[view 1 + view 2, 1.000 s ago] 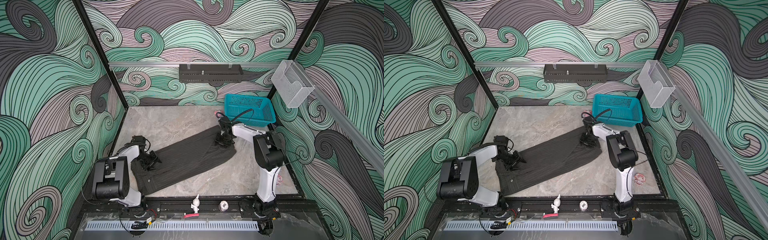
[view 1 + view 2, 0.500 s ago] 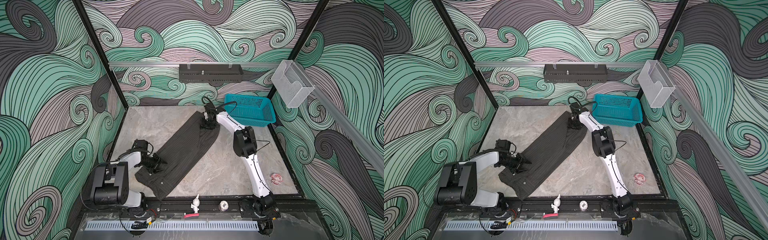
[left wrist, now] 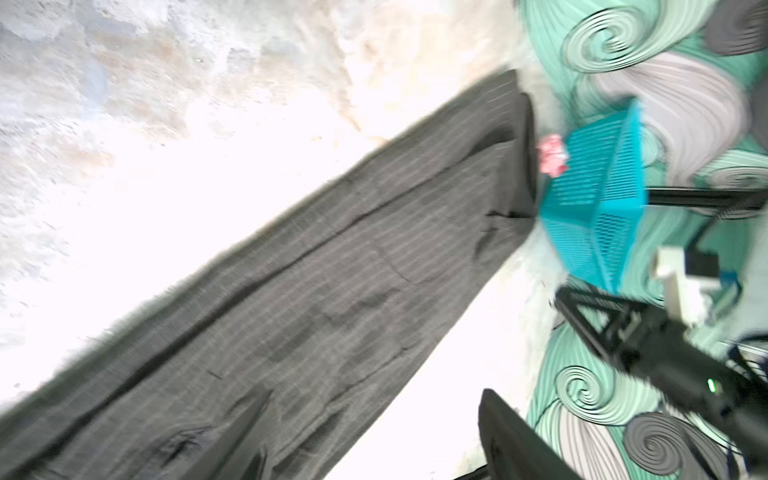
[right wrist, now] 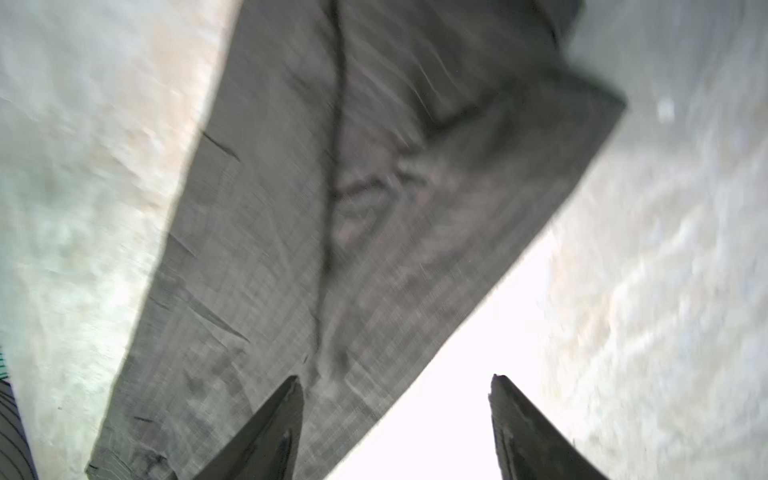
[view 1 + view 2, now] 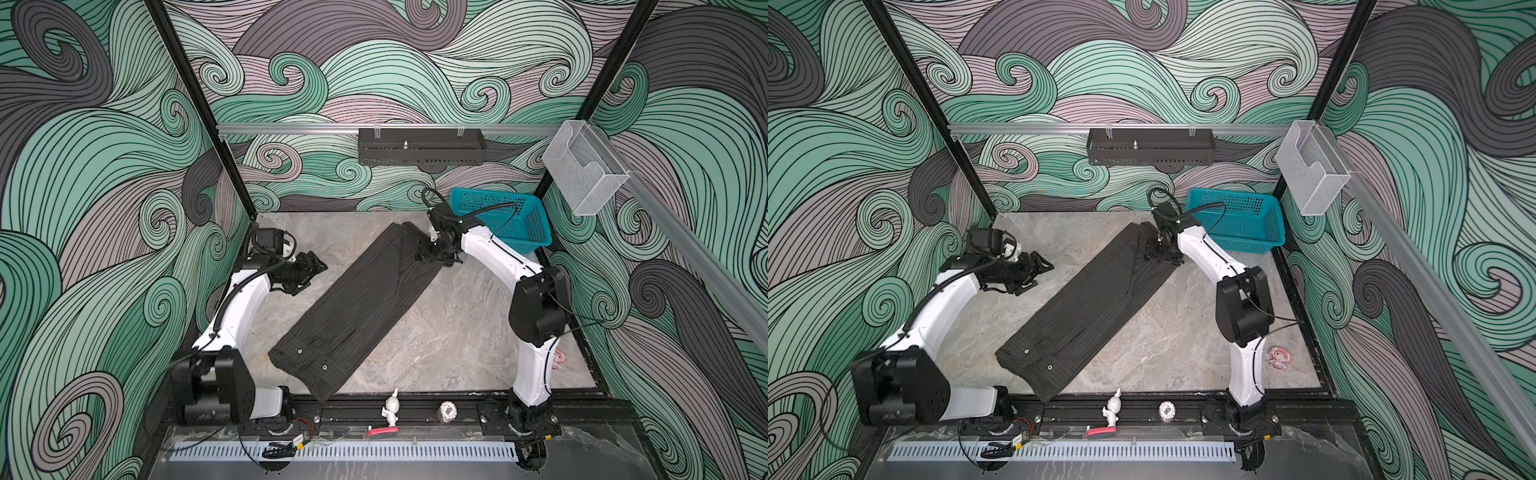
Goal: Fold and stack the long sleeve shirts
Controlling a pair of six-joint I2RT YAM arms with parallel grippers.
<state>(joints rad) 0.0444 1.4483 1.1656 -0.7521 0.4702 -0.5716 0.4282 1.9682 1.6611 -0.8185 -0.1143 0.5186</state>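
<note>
i see shirt (image 5: 357, 307) flat | left gripper (image 5: 311, 275) wide, apart at its 10 o'clock | right gripper (image 5: 434, 258) wide over its 1 o'clock end

**Clearance: shirt splits the table diagonally**

Shirt (image 5: 357, 307) lies flat and low as a long diagonal strip, its near corner at the front rail (image 5: 415, 405) and its far end mid-back. Widest free lane is the bare table (image 5: 453, 332) to the right of it, with a narrower bare wedge on the left. Teal basket (image 5: 505, 220) blocks the far-right corner, just beside the right arm. Right end effector (image 5: 427, 254) sits over the strip's far end. Left end effector (image 5: 315, 275) is over bare table, apart from the strip. Figurine (image 5: 391, 409) and small ball (image 5: 447, 411) stand on the front rail. A flat pink sticker (image 5: 1280, 357) lies near the right edge.
</note>
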